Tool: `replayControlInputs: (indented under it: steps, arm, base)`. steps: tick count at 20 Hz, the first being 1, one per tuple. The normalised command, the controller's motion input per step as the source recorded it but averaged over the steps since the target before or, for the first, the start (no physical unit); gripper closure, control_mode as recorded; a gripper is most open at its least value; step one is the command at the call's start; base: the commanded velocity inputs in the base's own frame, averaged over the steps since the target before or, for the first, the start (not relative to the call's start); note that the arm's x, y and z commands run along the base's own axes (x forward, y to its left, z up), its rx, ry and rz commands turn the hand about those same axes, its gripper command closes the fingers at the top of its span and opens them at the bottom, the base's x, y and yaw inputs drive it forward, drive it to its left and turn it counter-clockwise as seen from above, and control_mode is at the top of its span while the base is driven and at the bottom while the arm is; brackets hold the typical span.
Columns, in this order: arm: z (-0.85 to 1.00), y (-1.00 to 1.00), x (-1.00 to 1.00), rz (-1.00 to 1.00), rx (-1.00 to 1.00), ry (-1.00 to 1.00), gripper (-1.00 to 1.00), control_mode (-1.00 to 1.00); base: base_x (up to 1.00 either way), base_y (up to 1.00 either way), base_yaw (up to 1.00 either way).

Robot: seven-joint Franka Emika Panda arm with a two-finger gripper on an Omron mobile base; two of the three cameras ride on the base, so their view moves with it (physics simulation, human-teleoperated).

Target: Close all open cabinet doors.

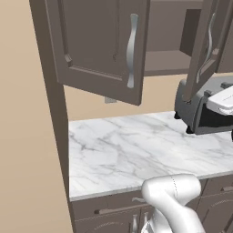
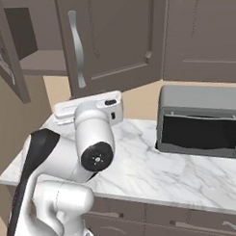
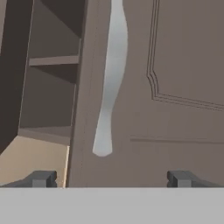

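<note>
Two cabinet doors stand open over the marble counter (image 1: 136, 145): the left door (image 1: 98, 45) swung out wide, and the right door (image 2: 112, 38), which fills the space straight ahead of the gripper (image 3: 111, 179). The gripper's two fingertips (image 3: 41, 178) are spread well apart with nothing between them, so the hand is open and empty. In the hand view the right door's curved silver handle (image 3: 111, 74) rises just ahead and between the fingers, with the door's free edge a little to one side of it and the bare cabinet shelf (image 3: 52, 61) beyond that edge.

Likely risks from here: a push landing on the handle rather than the flat panel could let the fingers slip off its curve, or catch behind it and pull the door the wrong way. Pressing too near the free edge might send a finger past it into the cabinet. The toaster oven (image 2: 202, 122) sits below and aside of the hand, close enough that a low swing could clip it
</note>
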Motion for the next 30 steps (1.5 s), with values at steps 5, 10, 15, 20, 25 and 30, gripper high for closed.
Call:
replayControlInputs:
  steps: [5, 10, 15, 20, 25, 30]
  arm:
    - [-0.04, -0.01, 0.41, 0.04, 0.00, 0.00, -1.00, -1.00]
    - [-0.09, 0.00, 0.43, 0.02, 0.00, 0.00, -1.00, -1.00]
    - [-0.10, 0.00, 0.44, 0.00, 0.00, 0.00, -1.00, -1.00]
    - [-0.08, 0.00, 0.44, 0.00, 0.00, 0.00, -1.00, -1.00]
    - [-0.03, 0.00, 0.48, 0.00, 0.00, 0.00, -1.00, -1.00]
    - [0.00, 0.00, 0.44, -0.02, 0.00, 0.00, -1.00, -1.00]
  base:
    - [0.00, 0.00, 0.00]
    - [0.00, 0.00, 0.00]
    - [0.00, 0.00, 0.00]
    - [0.00, 0.00, 0.00]
    - [0.00, 0.00, 0.00]
    - [0.00, 0.00, 0.00]
